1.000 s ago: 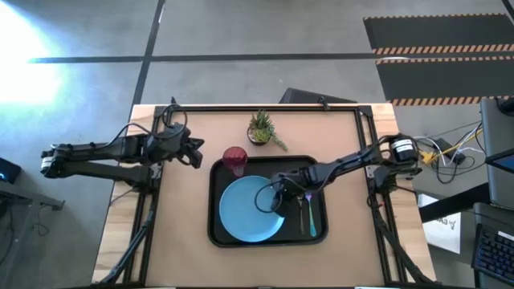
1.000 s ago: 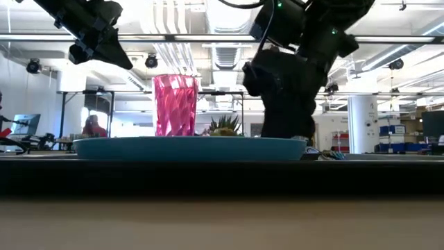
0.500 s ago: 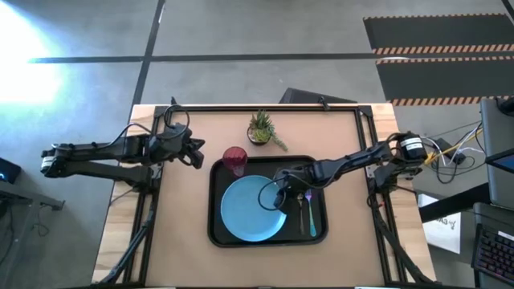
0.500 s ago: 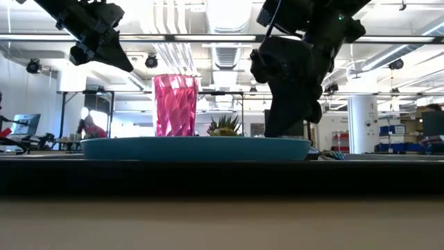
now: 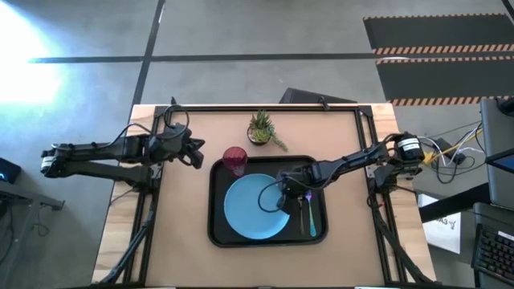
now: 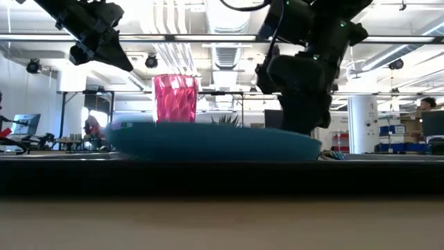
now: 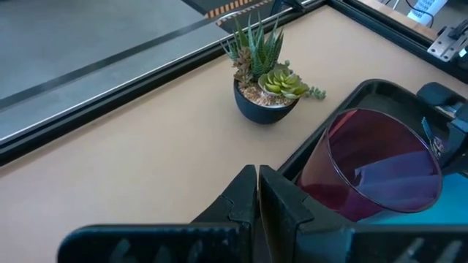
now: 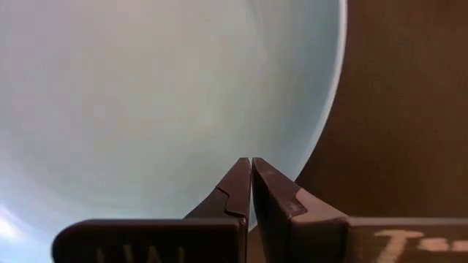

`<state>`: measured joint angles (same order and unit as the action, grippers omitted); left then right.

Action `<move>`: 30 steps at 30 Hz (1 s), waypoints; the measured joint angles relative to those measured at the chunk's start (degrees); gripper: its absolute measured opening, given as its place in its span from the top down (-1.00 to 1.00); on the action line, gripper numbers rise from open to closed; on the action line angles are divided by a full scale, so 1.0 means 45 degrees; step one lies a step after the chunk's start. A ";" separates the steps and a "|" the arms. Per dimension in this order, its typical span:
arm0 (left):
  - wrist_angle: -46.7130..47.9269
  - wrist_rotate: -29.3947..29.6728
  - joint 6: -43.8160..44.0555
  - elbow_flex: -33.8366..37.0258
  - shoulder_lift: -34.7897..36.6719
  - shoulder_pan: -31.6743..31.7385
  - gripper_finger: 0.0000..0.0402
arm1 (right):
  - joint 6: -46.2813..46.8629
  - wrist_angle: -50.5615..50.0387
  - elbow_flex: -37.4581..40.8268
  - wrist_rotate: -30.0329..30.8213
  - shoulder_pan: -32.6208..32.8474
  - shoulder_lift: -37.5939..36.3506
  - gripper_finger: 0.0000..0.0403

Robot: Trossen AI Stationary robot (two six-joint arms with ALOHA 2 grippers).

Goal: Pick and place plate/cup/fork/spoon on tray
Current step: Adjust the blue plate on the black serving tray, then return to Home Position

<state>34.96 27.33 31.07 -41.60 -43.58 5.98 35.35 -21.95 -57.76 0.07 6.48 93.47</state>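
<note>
The light-blue plate [image 5: 249, 210] lies in the black tray [image 5: 215, 233]. In the low view [image 6: 208, 142] its left side stands a little higher than its right. The red cup [image 5: 234, 159] stands upright in the tray's far left corner. The dark spoon [image 5: 302, 210] and the blue-handled fork [image 5: 312, 218] lie side by side on the tray's right part. My right gripper [image 5: 283, 195] is shut over the plate's right edge. My left gripper [image 5: 199, 154] is shut and empty, in the air left of the cup. My right gripper's shut fingertips [image 8: 241, 172] come from above, pointing down, and meet the plate's inner surface just inside its right rim [image 8: 292, 157]. The fingers are closed together with nothing between them. The plate's right side stays down on the tray.
A small potted plant [image 5: 261, 128] stands on the table beyond the tray. A black frame rail [image 5: 265, 107] runs along the table's far edge. Bare tabletop lies left of the tray and near the front edge.
The plate has slid a little toward the tray's right side, and in the low view its left side has risen. My right gripper has gone slightly toward the table's right edge with it, fingers shut throughout.
</note>
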 joint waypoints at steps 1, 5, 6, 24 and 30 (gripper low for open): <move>0.0000 0.0000 0.0000 0.0000 0.0023 0.0000 1.00 | 0.0000 -0.0229 0.0000 0.0002 0.0000 0.0000 0.96; 0.0000 -0.0005 0.0000 0.0000 0.0056 0.0000 1.00 | 0.0005 -0.0587 0.0000 0.0002 0.0000 0.0000 0.96; 0.0000 -0.0005 0.0000 0.0000 0.0053 0.0000 1.00 | 0.0005 -0.0576 0.0000 0.0002 0.0000 0.0000 0.96; 0.0000 -0.0044 -0.0005 0.0000 0.0030 0.0005 1.00 | -0.0002 -0.0686 0.0005 0.0135 -0.0002 -0.0776 0.96; 0.0000 -0.0039 -0.0001 0.0000 0.0026 0.0005 1.00 | -0.0152 -0.0684 0.0005 0.0513 0.0000 -0.1651 0.96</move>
<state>34.96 27.16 31.07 -41.60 -43.46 6.00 34.67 -25.02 -57.74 2.38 6.48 86.04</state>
